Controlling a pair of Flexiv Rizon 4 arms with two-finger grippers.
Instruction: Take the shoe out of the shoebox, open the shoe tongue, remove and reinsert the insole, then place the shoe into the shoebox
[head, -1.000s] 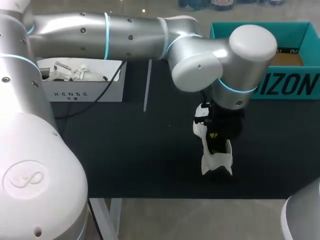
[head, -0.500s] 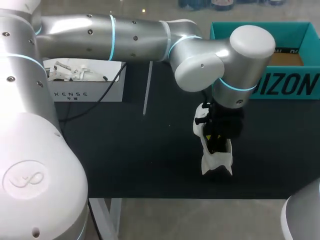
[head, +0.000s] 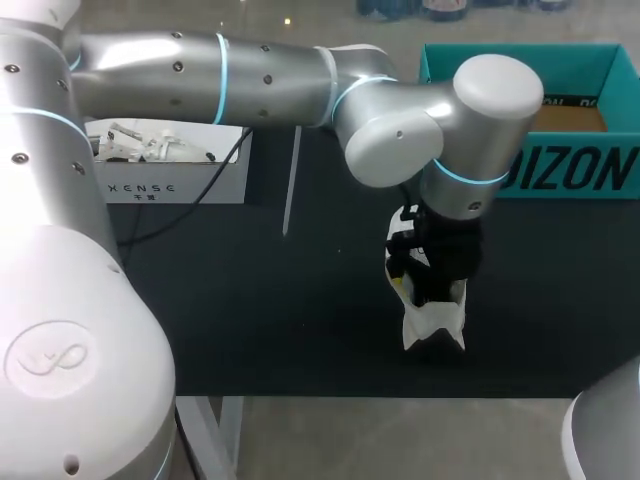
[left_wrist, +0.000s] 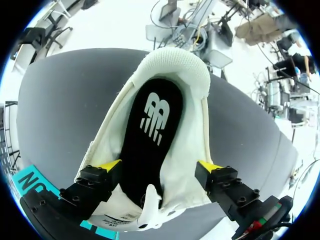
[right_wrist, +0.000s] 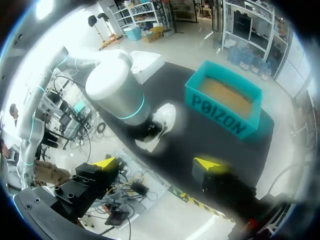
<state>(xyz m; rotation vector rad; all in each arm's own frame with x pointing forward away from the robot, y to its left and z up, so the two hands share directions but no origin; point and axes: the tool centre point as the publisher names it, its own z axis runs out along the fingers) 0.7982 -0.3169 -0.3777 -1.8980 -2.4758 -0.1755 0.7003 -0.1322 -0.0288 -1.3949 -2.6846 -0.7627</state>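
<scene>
Head view puts the white shoe (head: 432, 318) on the black desk (head: 250, 300), well apart from the teal shoebox (head: 560, 172), so the first step, taking it out, is done. The box shows only its bare cardboard floor.

My left arm reaches past the middle and hangs its claw (head: 425, 280) right over the shoe. In the left wrist view the left claw (left_wrist: 160, 166) has its fingers apart, one yellow tip (left_wrist: 110, 164) at each inner side of the shoe's mouth, spread apart rather than squeezing it. The black insole (left_wrist: 150, 130) lies flat inside the shoe (left_wrist: 195, 125), running to the heel collar. A white flap (left_wrist: 150, 200), probably the tongue, sits under the claw, but I cannot tell if it is folded open.

Right wrist view shows the right claw (right_wrist: 156, 165) held high off the desk's near edge, fingers apart, with nothing between them.

With the insole seated, I judge this is either before its removal or after its return; these pictures alone do not settle which. Putting the shoe back in the box is certainly left.
</scene>
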